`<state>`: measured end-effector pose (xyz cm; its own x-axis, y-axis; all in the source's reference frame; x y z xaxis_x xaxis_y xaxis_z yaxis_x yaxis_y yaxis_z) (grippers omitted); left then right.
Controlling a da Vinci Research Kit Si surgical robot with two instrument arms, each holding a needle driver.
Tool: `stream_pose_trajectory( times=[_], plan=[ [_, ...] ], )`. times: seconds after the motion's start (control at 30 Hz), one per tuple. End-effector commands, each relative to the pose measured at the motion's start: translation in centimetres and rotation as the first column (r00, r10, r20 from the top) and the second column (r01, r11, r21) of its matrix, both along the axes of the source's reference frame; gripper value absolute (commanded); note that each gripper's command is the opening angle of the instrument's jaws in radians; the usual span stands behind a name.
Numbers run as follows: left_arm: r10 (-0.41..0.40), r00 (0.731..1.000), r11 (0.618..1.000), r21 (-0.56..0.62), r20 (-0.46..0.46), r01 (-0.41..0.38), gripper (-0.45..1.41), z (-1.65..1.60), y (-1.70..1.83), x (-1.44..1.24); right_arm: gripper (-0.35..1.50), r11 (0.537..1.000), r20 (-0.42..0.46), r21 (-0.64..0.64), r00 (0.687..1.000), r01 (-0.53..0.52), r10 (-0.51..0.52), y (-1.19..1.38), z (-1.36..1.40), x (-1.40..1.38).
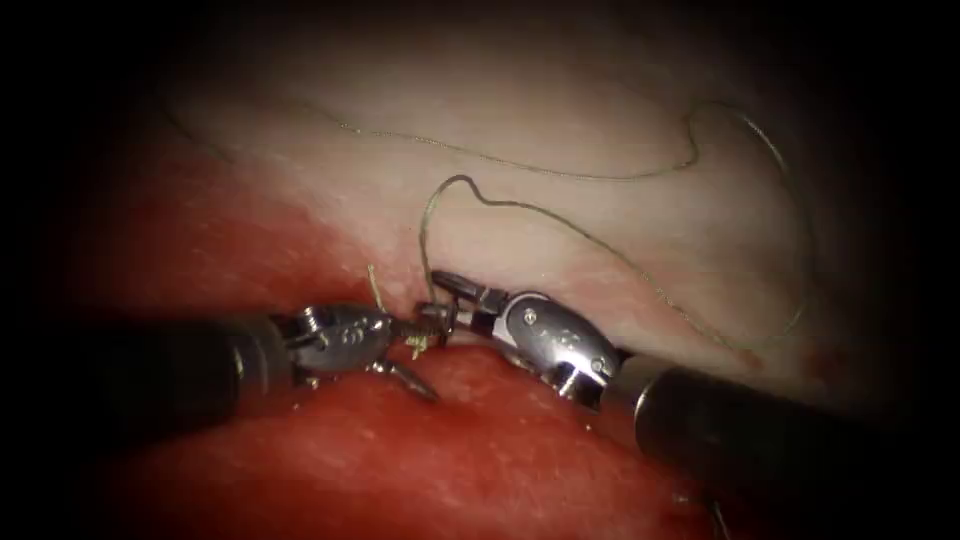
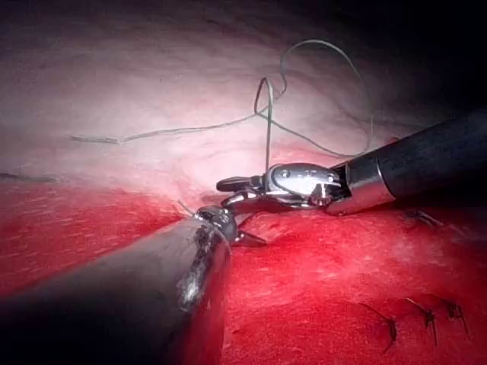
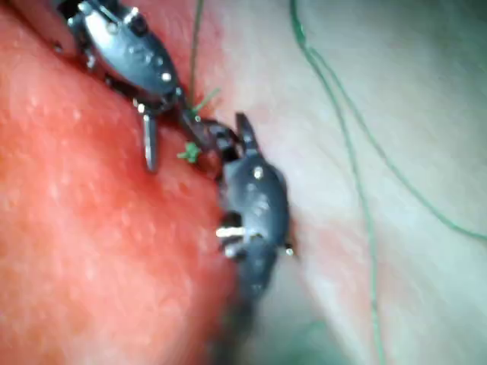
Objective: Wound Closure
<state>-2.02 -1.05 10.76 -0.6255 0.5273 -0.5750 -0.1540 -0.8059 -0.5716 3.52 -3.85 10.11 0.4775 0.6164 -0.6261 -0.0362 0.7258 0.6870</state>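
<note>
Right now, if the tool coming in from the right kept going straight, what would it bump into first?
Probably the left tool: the right tool points at it, tips nearly meeting over the knotted thread. Depth is unclear.

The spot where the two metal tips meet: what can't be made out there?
- Needle: endoscope view, lost among overlapping metal between left tool and right tool.
- What the right tool holds: right wrist view, blurred.
- Where the thread ends: too fine there.
- Left tool's tips: left wrist view, behind its own shaft.
</note>
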Motion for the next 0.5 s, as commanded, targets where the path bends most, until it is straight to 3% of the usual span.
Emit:
stream_pose_trajectory(
  times=[0.03, 0.23, 0.5],
  plan=[
    [0.0, 1.0, 1.0, 0.0, 0.001, 0.0, 0.49, 0.07, -0.01, -0.05, -0.35, 1.0, -0.001, 0.007, 1.0, 0.012, -0.012, -0.03, 0.07, 0.07],
    [0.003, 1.0, 1.0, 0.001, -0.001, -0.003, 0.49, 0.06, -0.02, -0.04, -0.35, 1.0, -0.005, 0.02, 1.0, 0.023, -0.023, -0.03, 0.05, 0.05],
    [0.003, 0.999, 0.999, 0.037, -0.039, -0.002, 0.37, -0.11, -0.23, 0.04, -0.35, 0.998, -0.014, -0.012, 0.998, -0.065, 0.065, 0.2, 0.0, -0.04]
  ],
)
